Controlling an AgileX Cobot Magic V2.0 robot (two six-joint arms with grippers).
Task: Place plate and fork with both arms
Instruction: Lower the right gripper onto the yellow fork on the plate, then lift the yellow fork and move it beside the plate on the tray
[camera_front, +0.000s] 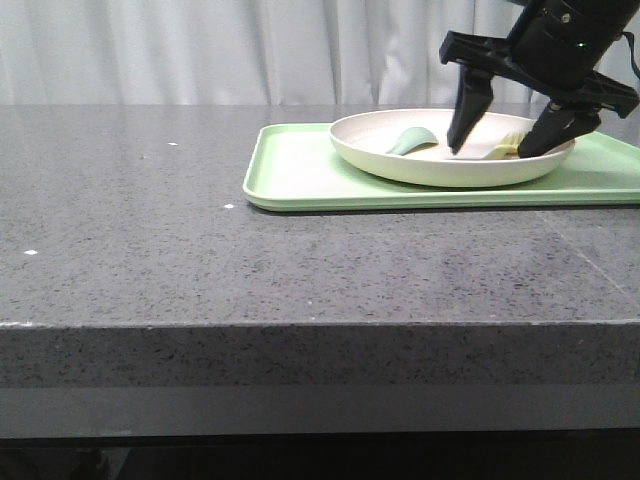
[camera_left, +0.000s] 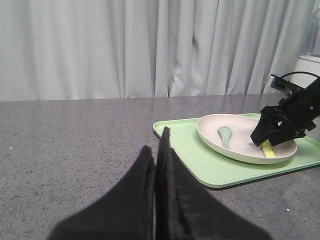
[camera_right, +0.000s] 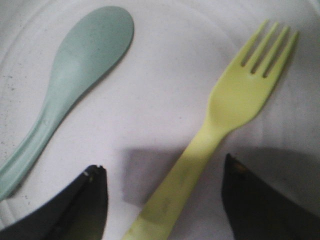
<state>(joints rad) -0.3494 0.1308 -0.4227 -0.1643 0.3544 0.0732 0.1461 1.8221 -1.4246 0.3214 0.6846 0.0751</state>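
Observation:
The cream plate (camera_front: 440, 165) sits on a light-green tray (camera_front: 300, 175) at the table's far right. In it lie the pale-yellow fork (camera_right: 225, 115) and a grey-green spoon (camera_right: 75, 80). My right gripper (camera_front: 500, 150) is open, lowered into the plate, its fingers either side of the fork's handle and apart from it. In the left wrist view the plate (camera_left: 240, 152), the spoon (camera_left: 225, 136), the fork (camera_left: 268, 149) and the right gripper (camera_left: 280, 137) show at the right. My left gripper (camera_left: 156, 150) is shut and empty, above the bare table left of the tray; it does not show in the front view.
The tray (camera_left: 200, 160) extends beyond the plate on its left and front. The grey speckled table (camera_front: 150, 220) runs to a front edge near the camera. A white curtain hangs behind. A pale appliance (camera_left: 309, 65) stands at the far right.

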